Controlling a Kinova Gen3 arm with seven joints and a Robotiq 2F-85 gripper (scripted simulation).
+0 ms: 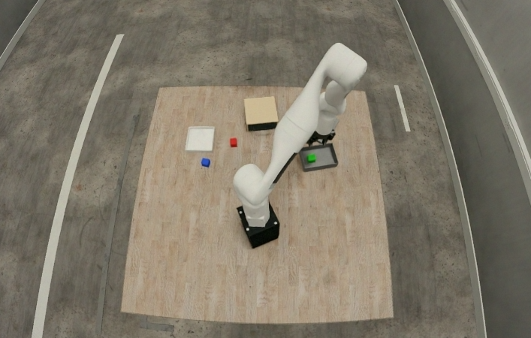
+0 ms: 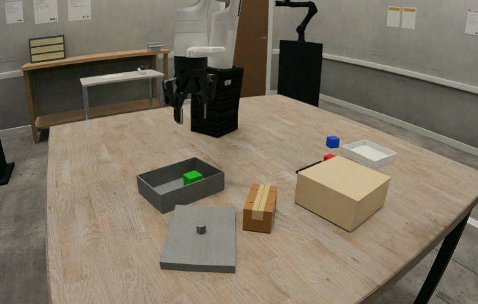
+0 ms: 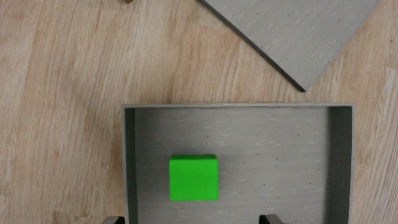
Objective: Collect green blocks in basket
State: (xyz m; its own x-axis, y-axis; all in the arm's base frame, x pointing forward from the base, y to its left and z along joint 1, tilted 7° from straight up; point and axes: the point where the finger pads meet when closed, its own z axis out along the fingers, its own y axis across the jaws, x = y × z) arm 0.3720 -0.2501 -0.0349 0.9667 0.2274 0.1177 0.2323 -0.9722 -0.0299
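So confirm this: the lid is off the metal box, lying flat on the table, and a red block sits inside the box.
Wrong colour only. The block inside the metal box is a green block, as the wrist view shows. The lid is indeed off, flat on the table.

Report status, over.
Gripper open, empty, above metal box. Green block inside, lid off beside it. Nothing blocking.
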